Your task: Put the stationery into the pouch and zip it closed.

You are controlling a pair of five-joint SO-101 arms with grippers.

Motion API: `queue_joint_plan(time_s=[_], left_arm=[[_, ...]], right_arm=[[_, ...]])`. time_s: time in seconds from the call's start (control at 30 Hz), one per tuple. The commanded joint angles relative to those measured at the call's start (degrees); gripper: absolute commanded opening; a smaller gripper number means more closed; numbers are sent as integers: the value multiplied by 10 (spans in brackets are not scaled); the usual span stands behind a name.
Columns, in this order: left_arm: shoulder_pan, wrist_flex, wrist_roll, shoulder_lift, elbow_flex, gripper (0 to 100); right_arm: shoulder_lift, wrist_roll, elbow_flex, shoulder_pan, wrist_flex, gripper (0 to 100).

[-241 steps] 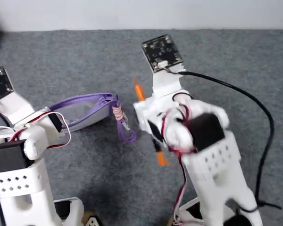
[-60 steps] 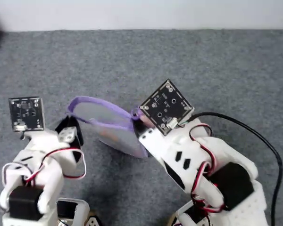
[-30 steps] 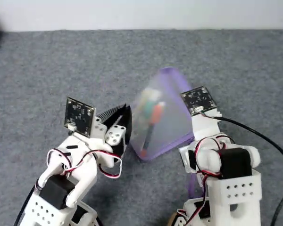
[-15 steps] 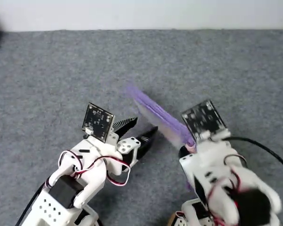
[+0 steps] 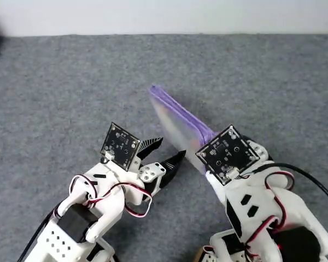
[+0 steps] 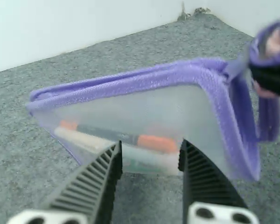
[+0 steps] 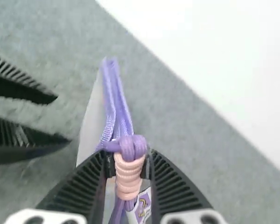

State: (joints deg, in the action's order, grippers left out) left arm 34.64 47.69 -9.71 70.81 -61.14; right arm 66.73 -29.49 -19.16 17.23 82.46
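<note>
Evidently pens (image 6: 130, 139) are being carried inside the pouch (image 6: 144, 105); zip cord (image 7: 127, 165) being pinched by right gripper (image 7: 126, 173), left gripper (image 6: 150, 148) held agape, empty; closure unconfirmed.

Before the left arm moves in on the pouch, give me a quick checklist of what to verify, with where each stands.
1. Stationery inside the pouch: ok, pens show through its clear wall.
2. Right pincer shut on the zipper pull: ok.
3. Left pincer open: ok, jaws apart facing the pouch's side.
4. Left pincer bracing the pouch: not ok, nothing clamped.
5. Zip closed end to end: cannot tell.
</note>
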Motion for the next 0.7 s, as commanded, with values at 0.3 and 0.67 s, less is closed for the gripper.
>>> queue_joint_plan(time_s=[0.3, 0.67], left_arm=[[-67, -18, 49, 11, 31, 199], [-74, -18, 115, 11, 67, 200]], right_arm=[[6, -140, 18, 5, -90, 8], [11, -243, -62, 155, -160, 8]])
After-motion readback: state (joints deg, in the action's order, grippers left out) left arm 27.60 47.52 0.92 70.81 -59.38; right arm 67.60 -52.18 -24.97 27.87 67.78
